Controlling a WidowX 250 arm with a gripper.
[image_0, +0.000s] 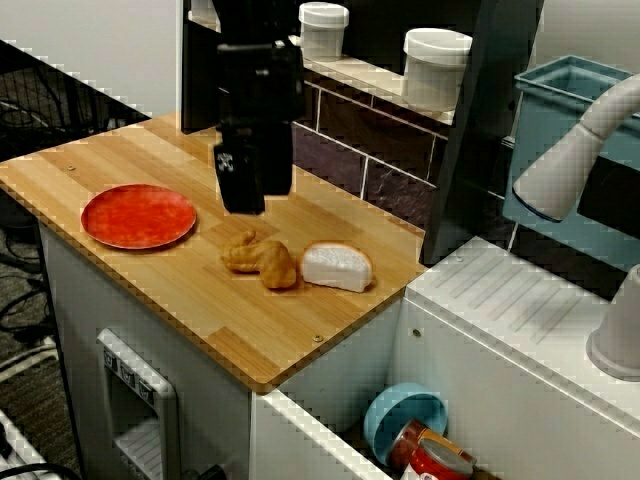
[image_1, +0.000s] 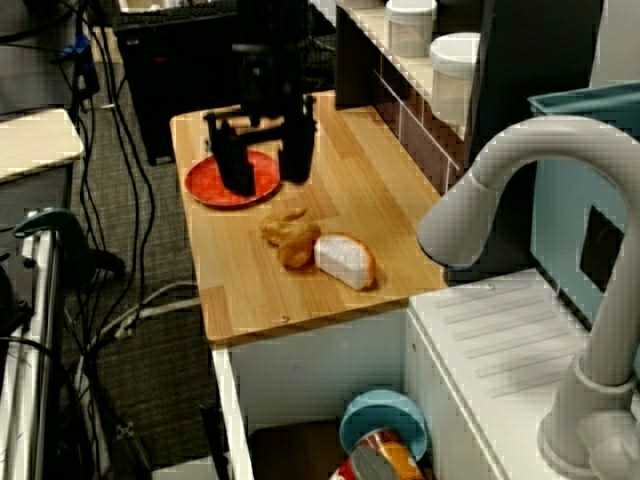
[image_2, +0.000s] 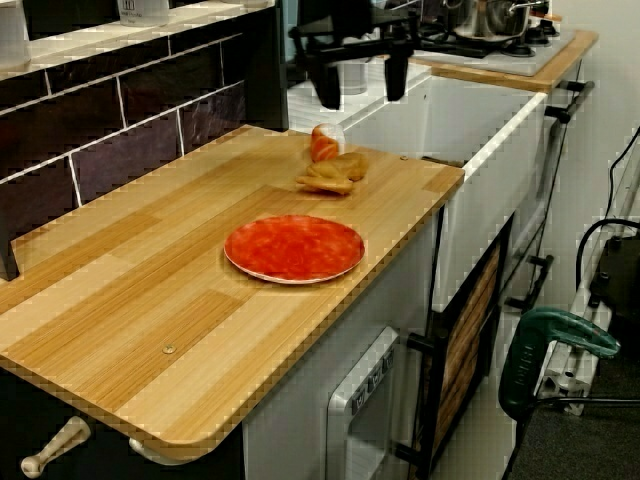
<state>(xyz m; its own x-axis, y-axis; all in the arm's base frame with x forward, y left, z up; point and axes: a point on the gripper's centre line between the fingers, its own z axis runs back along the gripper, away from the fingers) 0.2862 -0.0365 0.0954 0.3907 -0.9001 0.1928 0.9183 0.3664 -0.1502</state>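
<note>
The light wooden countertop (image_0: 250, 340) carries a plate and some food. Above its middle hangs the black two-fingered gripper (image_1: 266, 160), spread and holding nothing. The round red plate (image_0: 138, 215) lies toward the far-from-sink edge. The golden-brown fried chicken piece (image_0: 262, 260), nearest the gripper, sits toward the sink-side edge, just beside a white bread wedge (image_0: 337, 267).

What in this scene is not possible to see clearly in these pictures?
1. Front view: the gripper stands edge-on; its own body hides the gap between the fingers.
2. Front view: the bottom edge cuts off the can; its label is unreadable.
3. View from the end of the counter: the fried piece partly hides the pale wedge behind it.
</note>
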